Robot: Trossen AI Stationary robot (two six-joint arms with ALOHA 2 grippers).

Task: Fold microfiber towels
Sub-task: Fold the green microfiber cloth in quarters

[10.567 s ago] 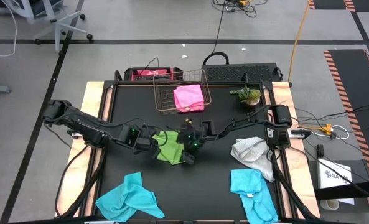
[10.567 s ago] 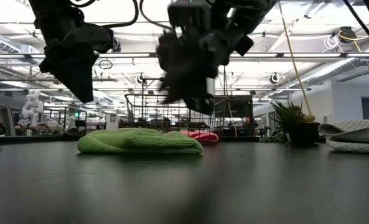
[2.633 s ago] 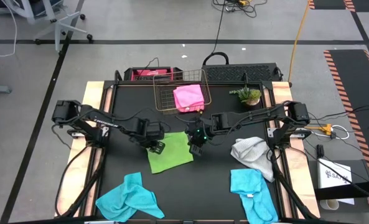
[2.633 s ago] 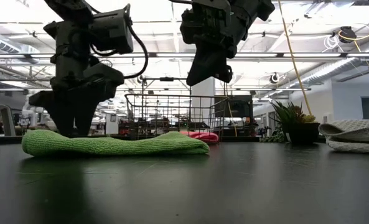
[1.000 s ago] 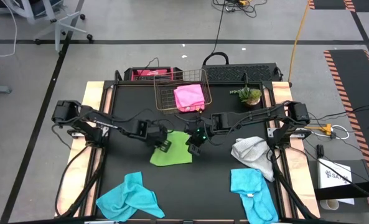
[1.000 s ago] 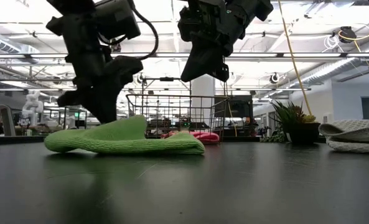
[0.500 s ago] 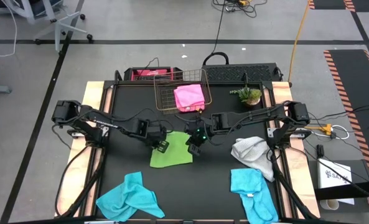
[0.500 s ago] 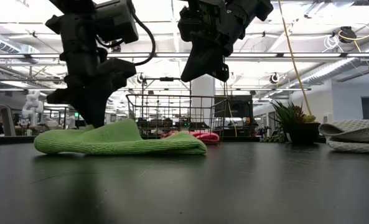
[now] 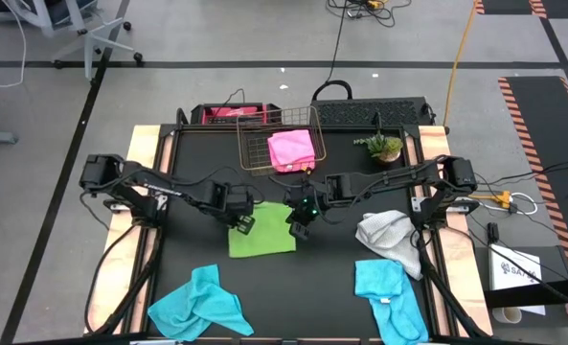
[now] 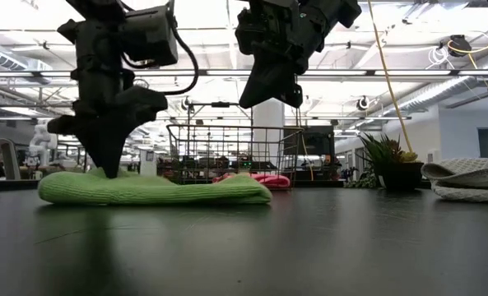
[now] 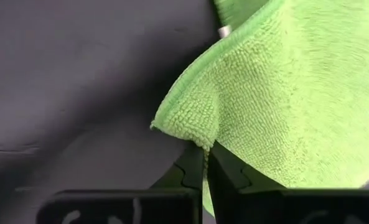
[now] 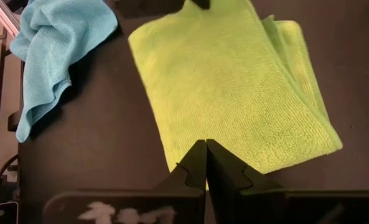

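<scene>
Five towels on view, the lime green towel [image 9: 261, 237] mid-table under both arms.

One pink towel [image 9: 290, 149] in the wire basket [image 9: 249, 153] at 12 o'clock, one grey towel [image 9: 387, 235] at 3, two turquoise towels [image 9: 198, 303] at 7 and 5. Since a second ago the green cloth's raised corner has dropped flat. The left gripper [image 11: 205, 163] pinches its 10 o'clock corner; the right gripper [image 12: 206, 158], fingers together and empty, hangs above its 2 o'clock edge.
</scene>
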